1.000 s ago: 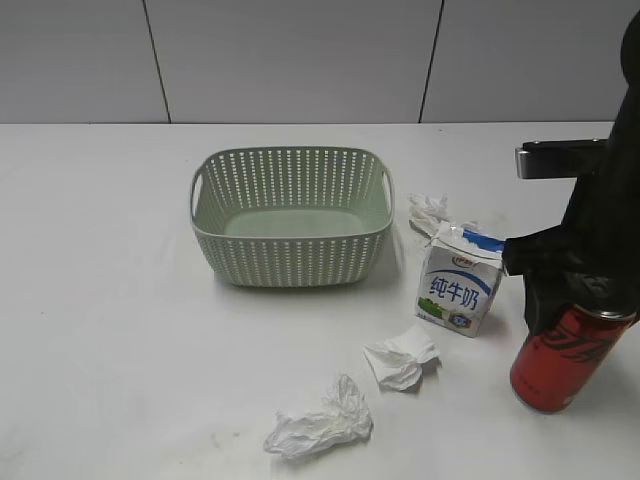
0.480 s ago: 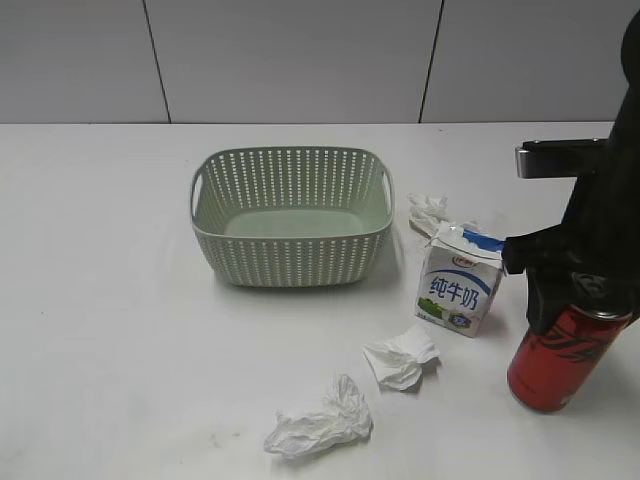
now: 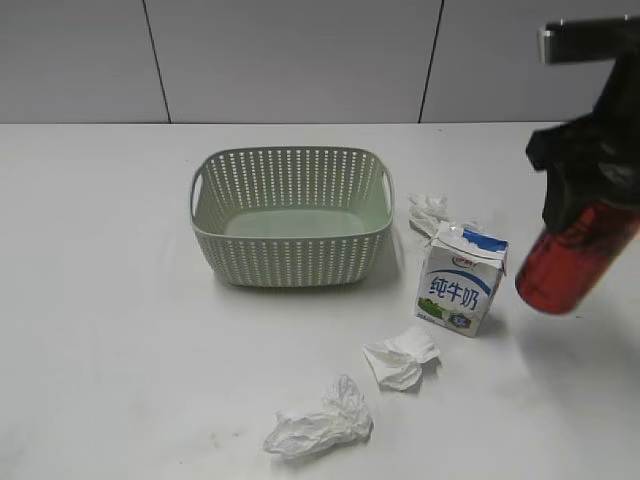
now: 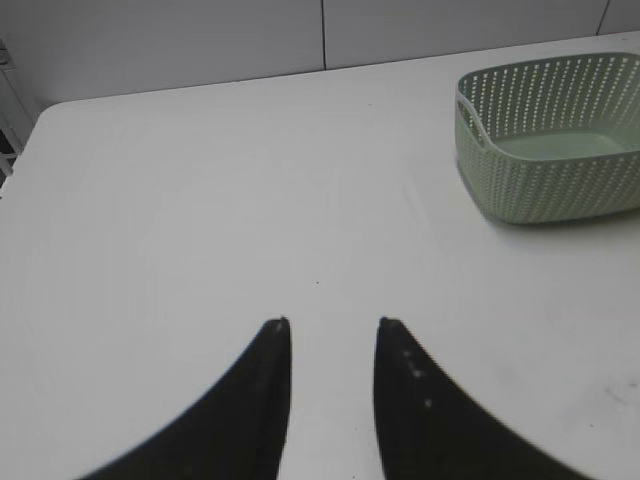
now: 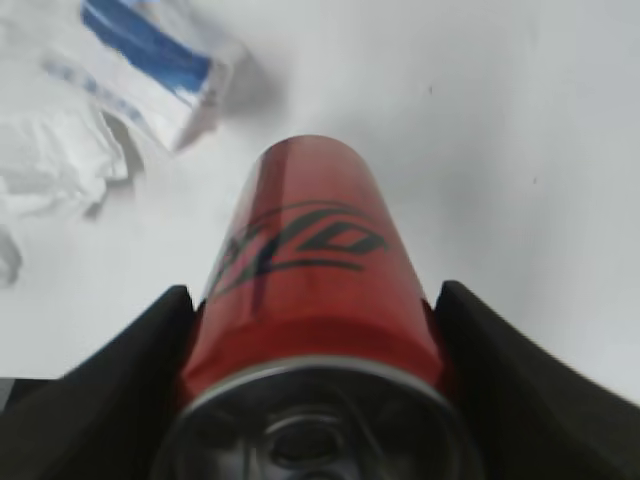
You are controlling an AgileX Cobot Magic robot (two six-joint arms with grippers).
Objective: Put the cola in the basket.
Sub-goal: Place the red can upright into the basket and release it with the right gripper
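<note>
White tabletop (image 3: 110, 300) runs back to a grey panelled wall. At the right edge, the right gripper (image 3: 585, 190) has its fingers clamped on the red cola can (image 3: 575, 255), holding it tilted in the air, clear of the table beside the milk carton (image 3: 460, 290). The green basket (image 3: 290, 262) sits near the middle. The left gripper (image 4: 330, 325) hangs over bare table, fingers apart.
</note>
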